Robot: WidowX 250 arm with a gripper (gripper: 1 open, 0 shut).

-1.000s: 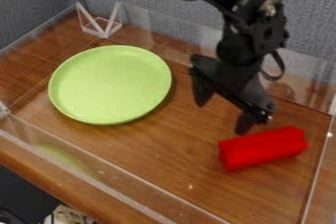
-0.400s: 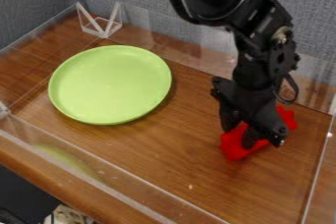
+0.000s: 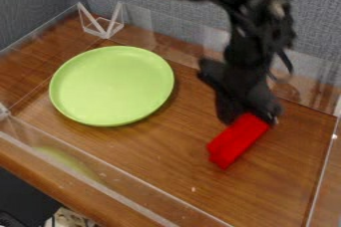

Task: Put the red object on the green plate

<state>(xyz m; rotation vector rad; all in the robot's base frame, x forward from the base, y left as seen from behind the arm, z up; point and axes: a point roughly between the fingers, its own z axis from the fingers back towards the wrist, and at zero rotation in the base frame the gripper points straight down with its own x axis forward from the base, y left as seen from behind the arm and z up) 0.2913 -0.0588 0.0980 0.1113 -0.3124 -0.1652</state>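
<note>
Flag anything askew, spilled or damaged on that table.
Nothing looks spilled or damaged. The red block sits slanted on the table, one end jutting toward the camera; the green plate looks fine.

I could read no text, label, brand, number or sign anywhere in my camera view.
</note>
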